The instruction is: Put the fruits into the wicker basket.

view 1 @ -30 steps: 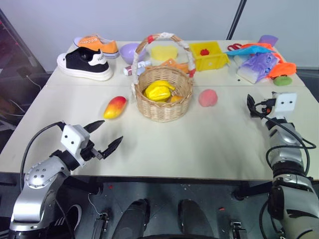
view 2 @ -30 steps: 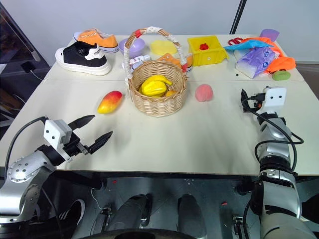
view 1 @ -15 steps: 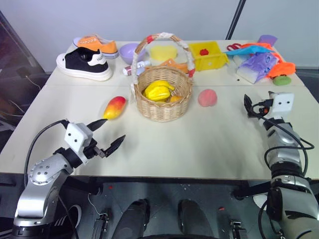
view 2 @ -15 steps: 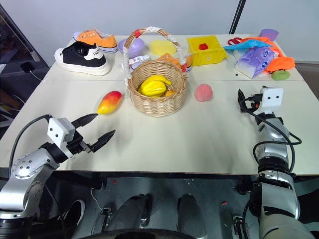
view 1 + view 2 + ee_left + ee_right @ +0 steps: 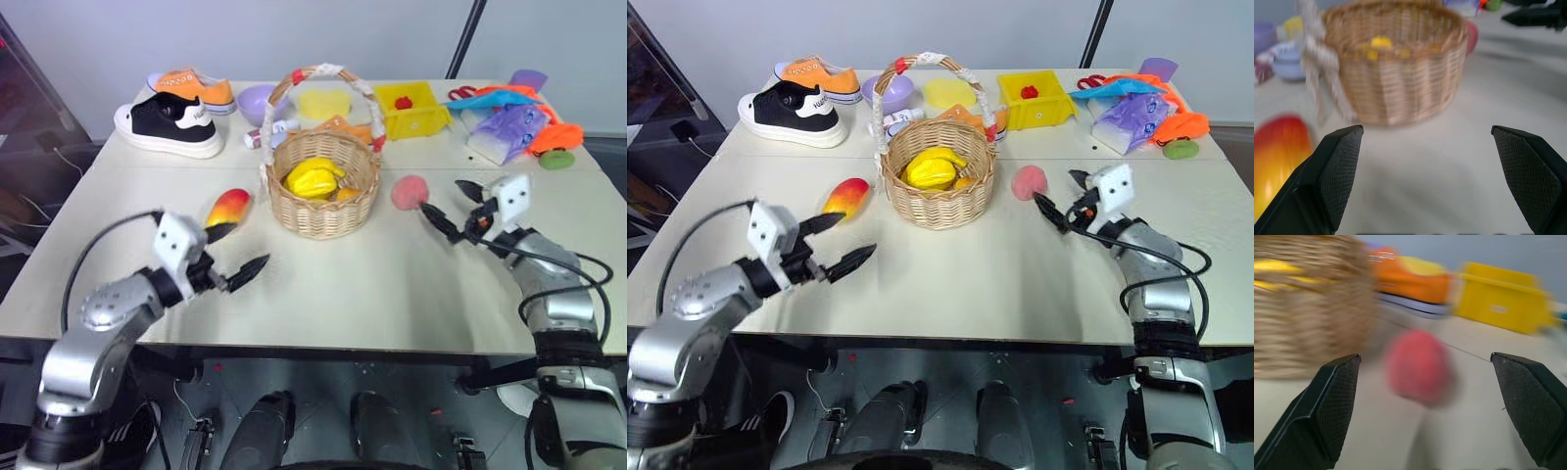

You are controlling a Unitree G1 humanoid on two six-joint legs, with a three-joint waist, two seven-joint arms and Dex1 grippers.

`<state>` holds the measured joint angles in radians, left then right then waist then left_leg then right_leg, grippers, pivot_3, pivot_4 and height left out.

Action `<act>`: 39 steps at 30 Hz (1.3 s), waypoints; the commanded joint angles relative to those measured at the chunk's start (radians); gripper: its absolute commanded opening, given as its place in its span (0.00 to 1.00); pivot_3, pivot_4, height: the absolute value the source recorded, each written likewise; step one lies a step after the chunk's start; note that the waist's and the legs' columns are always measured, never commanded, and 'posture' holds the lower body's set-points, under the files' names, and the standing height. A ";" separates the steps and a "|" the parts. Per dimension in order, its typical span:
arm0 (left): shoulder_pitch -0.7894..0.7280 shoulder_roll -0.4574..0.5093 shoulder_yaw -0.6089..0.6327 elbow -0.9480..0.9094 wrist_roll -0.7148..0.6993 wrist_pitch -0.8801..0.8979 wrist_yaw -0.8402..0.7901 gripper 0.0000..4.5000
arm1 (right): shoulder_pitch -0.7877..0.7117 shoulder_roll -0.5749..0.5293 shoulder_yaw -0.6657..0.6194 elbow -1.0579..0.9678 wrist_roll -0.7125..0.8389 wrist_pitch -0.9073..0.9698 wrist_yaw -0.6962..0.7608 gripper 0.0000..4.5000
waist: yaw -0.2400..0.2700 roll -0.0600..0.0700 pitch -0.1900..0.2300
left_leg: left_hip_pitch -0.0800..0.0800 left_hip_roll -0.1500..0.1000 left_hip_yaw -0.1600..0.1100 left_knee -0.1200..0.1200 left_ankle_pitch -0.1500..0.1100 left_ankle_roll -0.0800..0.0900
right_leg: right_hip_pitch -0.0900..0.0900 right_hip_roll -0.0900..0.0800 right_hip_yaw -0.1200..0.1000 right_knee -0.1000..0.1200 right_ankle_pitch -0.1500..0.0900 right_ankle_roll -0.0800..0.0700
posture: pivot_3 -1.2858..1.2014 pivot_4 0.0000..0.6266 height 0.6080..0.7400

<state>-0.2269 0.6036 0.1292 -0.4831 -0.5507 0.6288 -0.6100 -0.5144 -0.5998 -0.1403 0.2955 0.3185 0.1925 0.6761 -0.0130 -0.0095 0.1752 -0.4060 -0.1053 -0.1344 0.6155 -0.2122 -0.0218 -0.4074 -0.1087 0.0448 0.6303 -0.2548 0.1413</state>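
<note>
Both pincers stand apart with nothing between their fingers. Left gripper [image 5: 236, 248] hangs over the desk [image 5: 343, 284] near its front-left part, one black finger tip just beside the mango [image 5: 226, 209], which lies on the desk touching nothing, just left of the wicker basket [image 5: 323, 186]. Right gripper [image 5: 446, 204] points toward the peach [image 5: 409, 192]; its fingers are spread wide and apart from the fruit, which sits on the desk just right of the basket. In the right wrist view the peach [image 5: 1418, 366] lies between the two finger pads [image 5: 1327, 406], further off. The basket stands upright at the middle of the desk, toward its far edge, with a yellow fruit [image 5: 312, 179] inside. Behind it, along the far edge, sit a yellow plastic bin [image 5: 409, 110] and a lilac bowl [image 5: 253, 99]; a black sneaker [image 5: 167, 124] and an orange sneaker [image 5: 190, 86] occupy the far-left corner.
</note>
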 commanded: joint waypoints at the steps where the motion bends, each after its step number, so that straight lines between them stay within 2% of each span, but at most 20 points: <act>1: -0.089 0.000 -0.028 -0.039 -0.037 0.101 0.045 1.00 | -0.088 -0.012 0.025 -0.014 -0.051 0.086 -0.054 0.99 | -0.003 0.000 0.000 | 0.000 0.000 0.000 -0.001 0.000 0.000 | 0.000 0.000 0.000 0.000 0.000 0.000 | 0.52 0.24 1.00; 4: -0.176 -0.021 -0.088 -0.054 -0.033 0.135 0.061 1.00 | -0.177 0.004 0.072 0.064 -0.117 0.116 -0.089 0.99 | -0.003 0.000 0.000 | 0.000 0.000 0.000 -0.003 0.000 0.000 | -0.002 0.000 0.000 0.000 0.000 0.000 | 0.52 0.24 1.00; 9: -0.237 -0.072 -0.096 -0.033 -0.056 0.160 0.086 1.00 | -0.256 0.036 0.078 0.158 -0.135 0.139 -0.097 0.99 | -0.002 0.000 0.000 | -0.001 0.000 0.000 -0.002 0.000 0.000 | -0.002 0.000 0.000 -0.001 0.000 0.000 | 0.52 0.24 1.00; 16: -0.182 -0.086 -0.122 -0.015 -0.006 0.091 0.081 1.00 | -0.287 0.080 0.088 0.255 -0.161 0.121 -0.111 0.99 | -0.002 0.000 0.000 | -0.001 0.000 0.001 -0.002 0.000 0.000 | -0.002 0.000 0.000 -0.001 0.000 0.000 | 0.52 0.24 1.00; 30: -0.124 -0.130 -0.096 -0.003 -0.007 0.065 0.093 1.00 | -0.345 0.150 0.089 0.471 -0.213 0.009 -0.180 0.99 | -0.004 0.000 0.000 | -0.001 0.000 0.001 -0.002 0.000 0.000 | -0.002 0.000 0.000 -0.001 0.000 0.000 | 0.52 0.24 1.00; 37: -0.124 -0.135 -0.094 -0.004 -0.007 0.061 0.091 1.00 | -0.372 0.178 0.033 0.533 -0.178 -0.019 -0.198 0.99 | -0.006 0.000 0.000 | -0.001 0.000 0.001 -0.002 0.000 0.000 | -0.002 0.000 0.000 0.000 0.000 0.000 | 0.52 0.24 1.00; 39: -0.121 -0.137 -0.093 -0.004 -0.006 0.058 0.092 1.00 | -0.369 0.181 0.027 0.530 -0.172 -0.020 -0.185 0.87 | -0.006 0.000 0.000 | -0.001 0.000 0.001 -0.002 0.000 0.000 | -0.002 0.000 0.000 0.000 0.000 0.000 | 0.52 0.24 1.00</act>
<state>-0.3464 0.4679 0.0152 -0.4725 -0.5568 0.7111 -0.5195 -0.8468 -0.4123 -0.0900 0.8388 0.1316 0.1958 0.4839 -0.0187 -0.0098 0.1754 -0.4071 -0.1051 -0.1337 0.6134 -0.2121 -0.0219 -0.4095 -0.1084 0.0450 0.6300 -0.2546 0.1416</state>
